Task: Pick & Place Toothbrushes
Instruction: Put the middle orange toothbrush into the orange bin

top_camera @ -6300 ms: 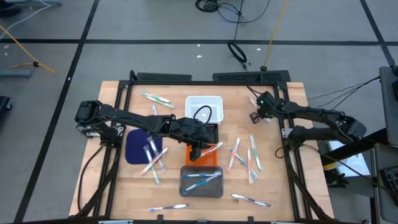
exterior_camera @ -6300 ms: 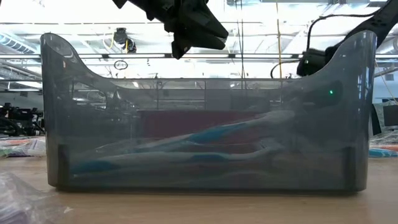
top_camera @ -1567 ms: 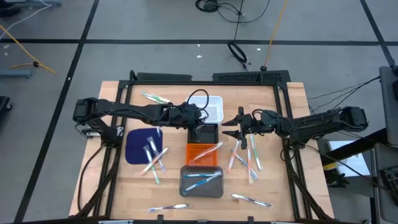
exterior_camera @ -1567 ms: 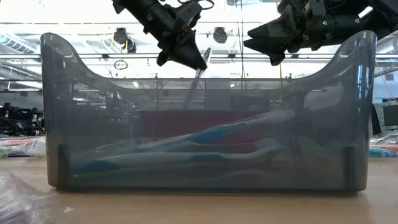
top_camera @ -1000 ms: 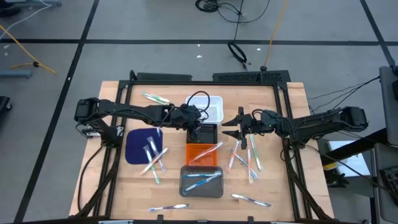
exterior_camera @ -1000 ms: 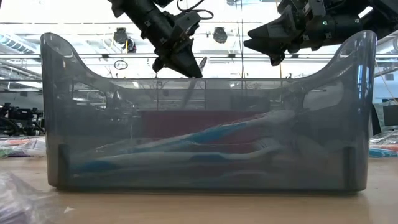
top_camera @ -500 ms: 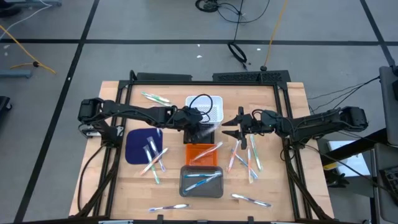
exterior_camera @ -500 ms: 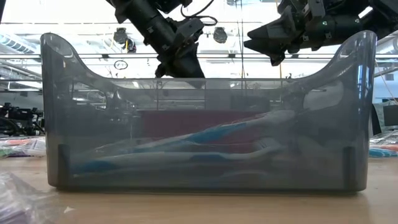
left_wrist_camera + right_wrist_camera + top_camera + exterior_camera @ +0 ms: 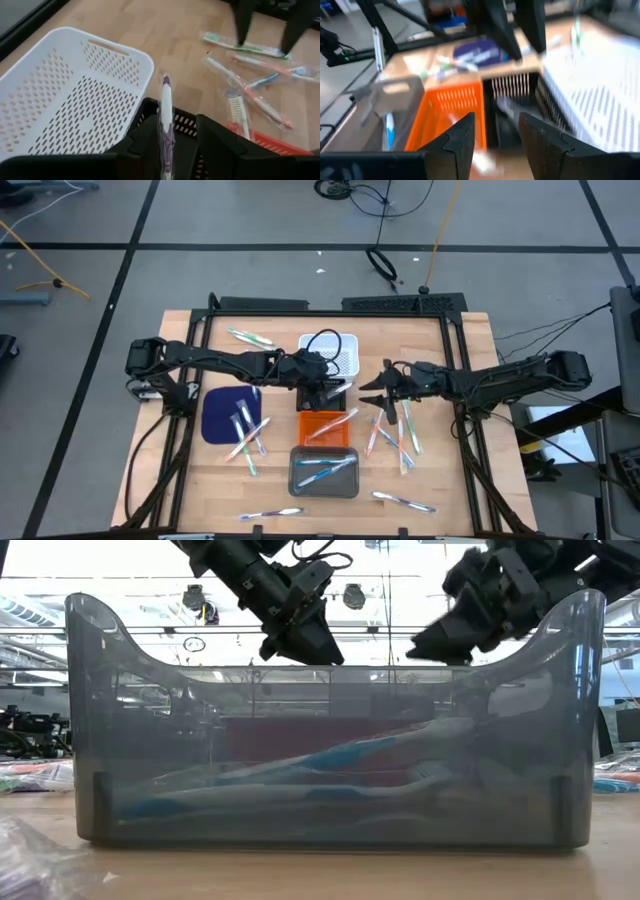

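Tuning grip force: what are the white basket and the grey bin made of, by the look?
White basket: looks like moulded plastic, matte, with rows of punched holes and a slot handle. Grey bin: probably smooth, translucent smoky plastic, as toothbrushes show through its wall.

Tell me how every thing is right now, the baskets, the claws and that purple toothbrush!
left gripper: open, over the black basket.
right gripper: open, empty, hovering beside the baskets.
purple toothbrush: lying in the black basket below the left gripper's fingers.
black basket: purple toothbrush inside.
white basket: looks empty.
orange basket: one toothbrush lying in it.
grey bin: blue toothbrushes lying flat inside.
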